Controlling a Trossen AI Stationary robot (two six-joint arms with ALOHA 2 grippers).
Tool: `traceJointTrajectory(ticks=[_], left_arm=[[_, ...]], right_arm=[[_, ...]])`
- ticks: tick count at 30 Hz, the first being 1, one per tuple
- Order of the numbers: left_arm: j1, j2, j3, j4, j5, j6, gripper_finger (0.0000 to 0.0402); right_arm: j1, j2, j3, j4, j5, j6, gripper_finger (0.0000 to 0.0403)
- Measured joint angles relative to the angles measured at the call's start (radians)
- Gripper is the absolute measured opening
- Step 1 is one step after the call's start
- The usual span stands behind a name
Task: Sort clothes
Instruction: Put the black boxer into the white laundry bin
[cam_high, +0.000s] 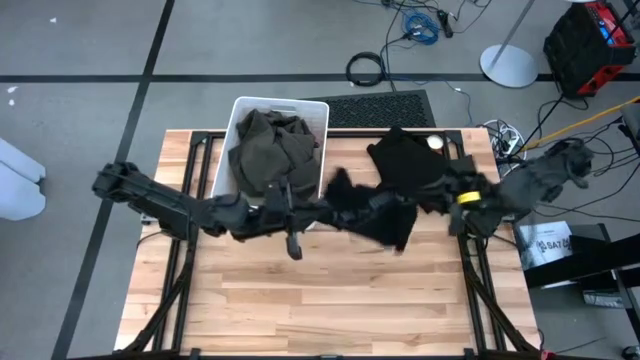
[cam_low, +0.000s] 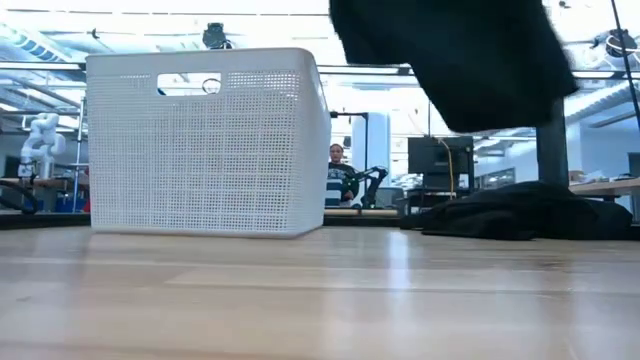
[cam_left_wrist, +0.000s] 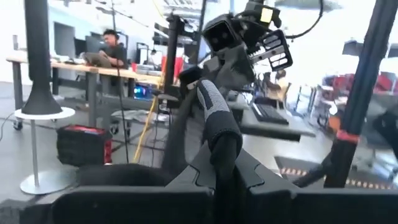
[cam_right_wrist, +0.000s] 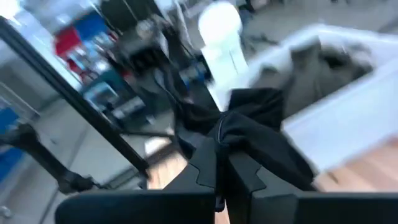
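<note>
On the pale wooden slatted table (cam_high: 340, 300), a white perforated plastic bin (cam_low: 205, 140) holds a large, crumpled dark olive garment (cam_high: 272, 148). Beside it, toward the right arm's side, a heap of black cloth (cam_high: 408, 160) lies on the tabletop. Between bin and heap, a black fabric garment (cam_right_wrist: 261, 140) hangs lifted above the wood, pinched in the right gripper (cam_right_wrist: 222, 149). Close alongside, the left gripper (cam_left_wrist: 219, 155) has its fingers pressed together.
</note>
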Motion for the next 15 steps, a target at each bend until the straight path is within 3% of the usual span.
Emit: traceJointTrajectory(ticks=[11, 15], left_arm=[[0.010, 0.014, 0.000, 0.022, -0.032, -0.067, 0.0010], [0.029, 0.015, 0.000, 0.127, 0.024, -0.068, 0.0010]], right_arm=[[-0.002, -0.011, -0.004, 0.052, -0.008, -0.099, 0.0000], [-0.003, -0.067, -0.003, 0.118, 0.043, -0.175, 0.0000]])
